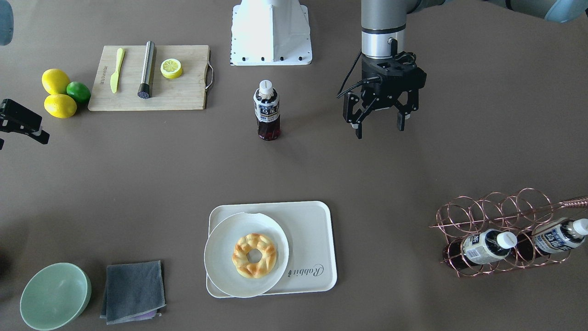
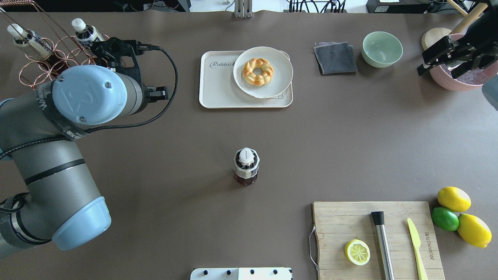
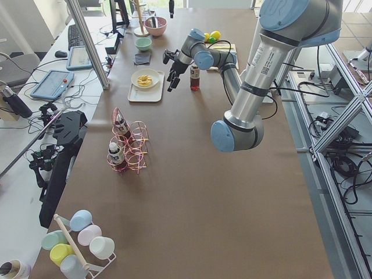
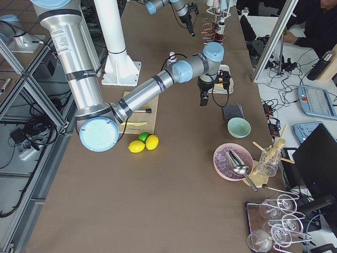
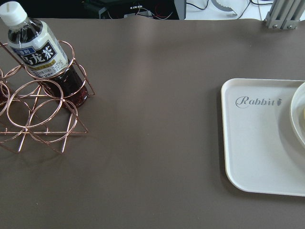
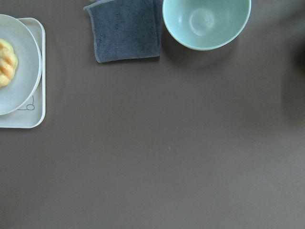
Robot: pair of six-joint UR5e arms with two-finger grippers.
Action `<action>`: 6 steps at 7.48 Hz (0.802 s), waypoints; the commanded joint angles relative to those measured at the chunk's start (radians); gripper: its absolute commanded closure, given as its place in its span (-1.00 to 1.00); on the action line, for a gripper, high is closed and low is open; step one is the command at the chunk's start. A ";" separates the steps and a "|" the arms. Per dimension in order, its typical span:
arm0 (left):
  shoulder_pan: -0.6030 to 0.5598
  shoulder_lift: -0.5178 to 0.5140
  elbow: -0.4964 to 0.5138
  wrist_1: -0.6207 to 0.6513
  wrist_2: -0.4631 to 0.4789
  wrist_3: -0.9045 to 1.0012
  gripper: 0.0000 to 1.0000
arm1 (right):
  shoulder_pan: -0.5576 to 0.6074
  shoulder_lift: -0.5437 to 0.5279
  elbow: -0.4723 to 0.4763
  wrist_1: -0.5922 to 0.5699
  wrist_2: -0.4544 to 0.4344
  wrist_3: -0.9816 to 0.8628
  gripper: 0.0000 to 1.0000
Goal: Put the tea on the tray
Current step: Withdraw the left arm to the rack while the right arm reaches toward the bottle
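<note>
One tea bottle (image 1: 267,115) stands upright mid-table, with dark tea, a white cap and a white-and-navy label; it also shows in the overhead view (image 2: 246,165). Two like bottles (image 1: 487,246) (image 1: 558,235) lie in a copper wire rack (image 1: 500,216). The cream tray (image 1: 312,230) with "Rabbit" script holds a round white plate (image 1: 225,262) with a ring pastry. My left gripper (image 1: 379,131) is open and empty, hanging above the table beside the standing bottle, between it and the rack side. My right gripper (image 2: 437,70) is open and empty at the far right, away from the bottle.
A wooden cutting board (image 1: 183,92) carries a lemon half, a steel muddler and a yellow knife. Two lemons and a lime (image 1: 79,91) lie beside it. A green bowl (image 1: 55,296) and grey cloth (image 1: 133,292) sit beside the tray. A pink bowl (image 2: 467,79) lies near the green bowl.
</note>
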 commanded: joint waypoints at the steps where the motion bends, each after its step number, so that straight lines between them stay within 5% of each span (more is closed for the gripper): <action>1: -0.097 0.039 -0.013 -0.007 -0.090 0.157 -0.97 | -0.096 0.090 0.006 0.001 -0.052 0.147 -1.00; 3: -0.215 0.117 -0.024 -0.021 -0.190 0.299 -0.97 | -0.144 0.132 0.006 0.001 -0.087 0.201 -1.00; 6: -0.293 0.438 -0.029 -0.404 -0.211 0.302 -0.97 | -0.246 0.181 0.032 0.018 -0.165 0.351 -1.00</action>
